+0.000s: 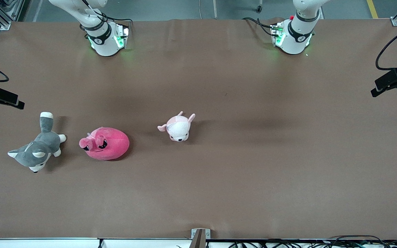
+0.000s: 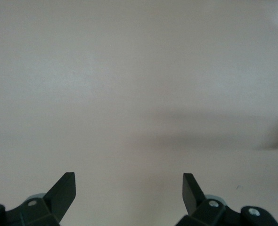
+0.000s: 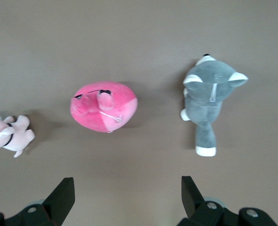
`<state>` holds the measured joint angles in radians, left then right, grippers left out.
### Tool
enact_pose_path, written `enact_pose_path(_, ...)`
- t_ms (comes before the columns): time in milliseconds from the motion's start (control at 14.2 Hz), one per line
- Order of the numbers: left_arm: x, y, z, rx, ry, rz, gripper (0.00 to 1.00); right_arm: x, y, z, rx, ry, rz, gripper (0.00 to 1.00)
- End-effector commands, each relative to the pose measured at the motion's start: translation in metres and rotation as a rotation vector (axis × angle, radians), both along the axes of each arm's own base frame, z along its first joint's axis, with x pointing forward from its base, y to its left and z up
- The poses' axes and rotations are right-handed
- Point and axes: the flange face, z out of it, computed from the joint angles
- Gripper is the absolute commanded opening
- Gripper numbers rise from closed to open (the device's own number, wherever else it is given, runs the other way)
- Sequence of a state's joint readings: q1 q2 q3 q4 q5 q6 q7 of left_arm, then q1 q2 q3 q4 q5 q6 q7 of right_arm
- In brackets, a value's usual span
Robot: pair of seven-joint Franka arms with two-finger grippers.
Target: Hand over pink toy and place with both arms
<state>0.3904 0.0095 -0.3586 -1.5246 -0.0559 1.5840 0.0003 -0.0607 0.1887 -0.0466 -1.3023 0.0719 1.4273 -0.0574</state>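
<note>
Your pink toy (image 1: 105, 144) sits lower left of the front view on the surface (image 1: 253, 155); left tool (image 2: 128, 190) and right tool (image 3: 128, 194) both gape apart, holding nothing.

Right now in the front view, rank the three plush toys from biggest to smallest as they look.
1. Grey-and-white husky plush, longest with its tail stretched out.
2. Pink toy, close to the husky in area, so the top two are nearly tied.
3. Pale pink-and-white animal plush, clearly smallest.
</note>
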Motion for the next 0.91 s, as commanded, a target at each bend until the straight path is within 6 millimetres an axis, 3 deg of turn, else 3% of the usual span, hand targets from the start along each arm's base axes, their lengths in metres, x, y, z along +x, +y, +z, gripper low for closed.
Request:
enact_pose_path(0, 0.002, -0.004, 0.006, -0.004, -0.009, -0.012, 1.0, -0.003, -0.006, 0.0, -0.035, -0.007, -0.024, 1.0)
enact_pose_path(140, 0.001, -0.007, 0.012, -0.002, -0.013, -0.017, 1.0, -0.002, -0.006, 0.013, -0.038, -0.036, -0.022, 1.0)
enact_pose_path(421, 0.001, -0.01, 0.012, 0.0, -0.008, -0.022, 1.0, 0.0, 0.003, 0.017, -0.05, -0.072, -0.029, 1.0)
enact_pose_path(842, 0.0, -0.014, 0.015, 0.002, -0.014, -0.028, 1.0, -0.018, 0.012, 0.012, -0.049, -0.137, -0.02, 1.0)
